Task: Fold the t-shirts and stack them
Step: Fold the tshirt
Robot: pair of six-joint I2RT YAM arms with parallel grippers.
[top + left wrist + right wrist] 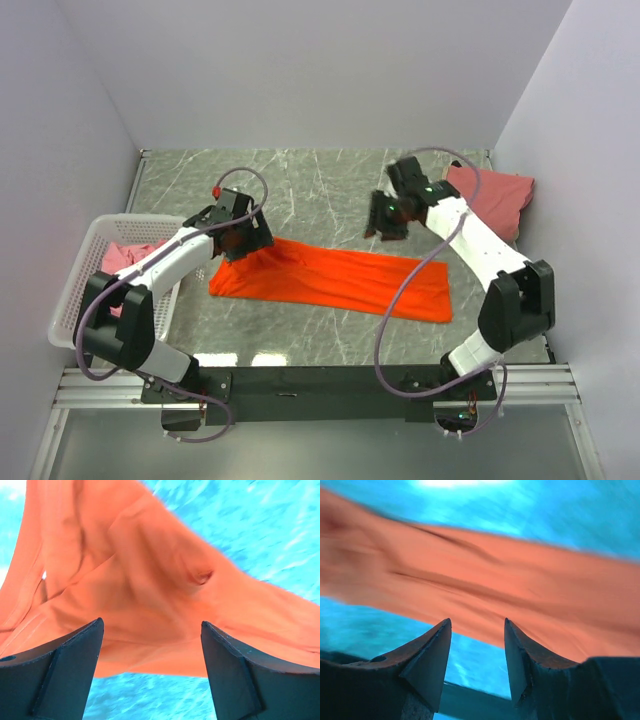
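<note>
I see the bright orange cloth t-shirt (340, 280) lying folded into a long, narrow strip across the middle of the grey marbled table (320, 180), running from left to right and angled slightly toward the near right. Its left end is bunched and creased, while the rest lies fairly flat.

My left gripper (240, 240) sits over that bunched left end. In its wrist view the two dark fingers stand wide apart with nothing between them, and the wrinkled orange cloth is spread just beyond the tips. It is not holding anything.

My right gripper (385, 222) hangs above bare table just past the far edge of the strip, toward its right half. Its jaws are parted too, with only the blurred orange cloth and table showing through the gap, so it grips nothing.

A dusty salmon-pink t-shirt (495, 195) lies at the far right of the table, well apart from the orange one. A lighter pink t-shirt (125, 258) lies crumpled inside the white perforated plastic basket (75, 300) at the left edge.
</note>
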